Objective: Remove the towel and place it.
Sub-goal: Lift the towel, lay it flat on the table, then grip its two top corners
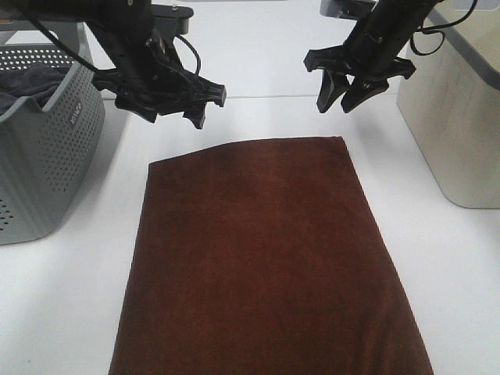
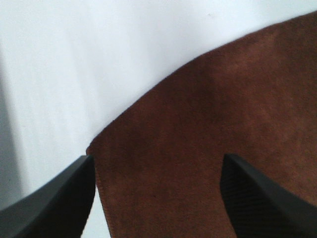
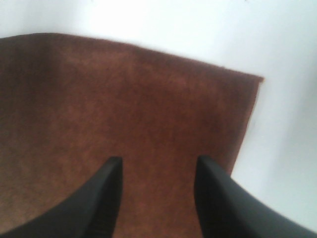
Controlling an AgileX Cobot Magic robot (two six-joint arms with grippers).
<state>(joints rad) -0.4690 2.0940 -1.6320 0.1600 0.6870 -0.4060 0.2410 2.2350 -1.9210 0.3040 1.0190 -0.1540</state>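
Observation:
The towel [image 1: 266, 258] is dark reddish-brown and plush, and lies spread flat on the white table [image 1: 70, 305], running from the middle to the near edge. No white tag shows. My left gripper [image 1: 205, 105] hovers open and empty above the towel's far left corner. In the left wrist view the towel's corner [image 2: 208, 124] lies under the open left gripper [image 2: 158, 198]. My right gripper [image 1: 336, 103] hovers open and empty above the far right corner. In the right wrist view the towel [image 3: 124, 99] lies under the open right gripper [image 3: 158, 193].
A grey perforated basket [image 1: 39, 156] stands at the left with a dark grey cloth [image 1: 31, 82] in it. A beige bin with a grey rim [image 1: 461, 117] stands at the right. White tabletop shows on both sides of the towel.

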